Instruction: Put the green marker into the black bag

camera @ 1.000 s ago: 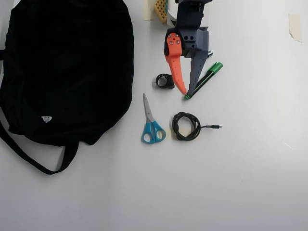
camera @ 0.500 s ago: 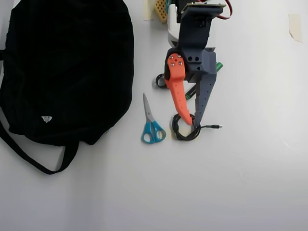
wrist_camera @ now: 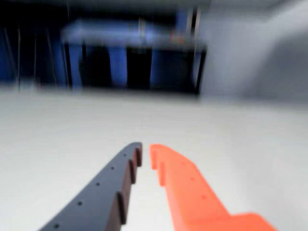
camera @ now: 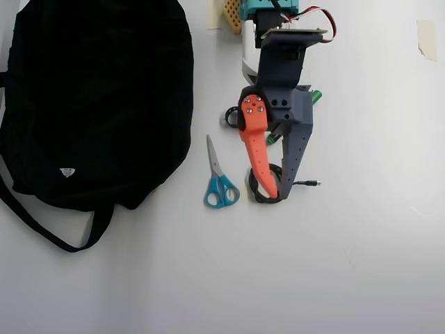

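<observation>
In the overhead view the black bag (camera: 97, 97) lies at the left, with a white logo and a strap trailing toward the bottom left. The green marker (camera: 316, 96) lies slanted under the arm; only its green end and a green bit beside the orange finger show. My gripper (camera: 277, 191) points down the picture, well right of the bag, with its tips over a coiled black cable (camera: 259, 193). The orange and dark grey fingers nearly meet and hold nothing. The blurred wrist view shows the same near-closed gripper (wrist_camera: 146, 153) over bare white table, with neither marker nor bag in it.
Blue-handled scissors (camera: 219, 179) lie between the bag and the gripper. The cable's plug (camera: 311, 183) sticks out to the right. A tape piece (camera: 426, 38) is at the top right. Blurred dark furniture (wrist_camera: 134, 57) stands beyond the table.
</observation>
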Tool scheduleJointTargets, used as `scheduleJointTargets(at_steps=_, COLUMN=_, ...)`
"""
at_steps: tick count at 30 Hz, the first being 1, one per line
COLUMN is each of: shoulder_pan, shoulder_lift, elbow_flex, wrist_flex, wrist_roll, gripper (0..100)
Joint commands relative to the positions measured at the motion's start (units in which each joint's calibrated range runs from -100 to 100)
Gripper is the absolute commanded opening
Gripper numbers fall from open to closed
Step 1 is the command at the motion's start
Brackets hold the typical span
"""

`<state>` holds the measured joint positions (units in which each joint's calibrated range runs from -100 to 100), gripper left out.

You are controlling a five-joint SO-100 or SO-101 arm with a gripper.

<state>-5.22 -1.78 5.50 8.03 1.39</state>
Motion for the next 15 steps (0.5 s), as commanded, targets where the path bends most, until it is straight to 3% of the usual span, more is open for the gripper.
scheduleJointTargets(at_steps=1, shoulder_pan=0.1, shoulder_lift=-1.6, elbow_flex=-4.0, wrist_flex=17.2, wrist_roll=-0.2, gripper=2)
scheduleJointTargets(at_steps=6, shoulder_pan=-0.3, shoulder_lift=-1.6, elbow_flex=-12.8, wrist_flex=45.5, wrist_roll=-0.2, gripper=3)
scheduleJointTargets(at_steps=15, shoulder_pan=-2.3, shoulder_lift=-1.6, elbow_flex=-19.7, wrist_flex=73.0, wrist_roll=0.1, gripper=3)
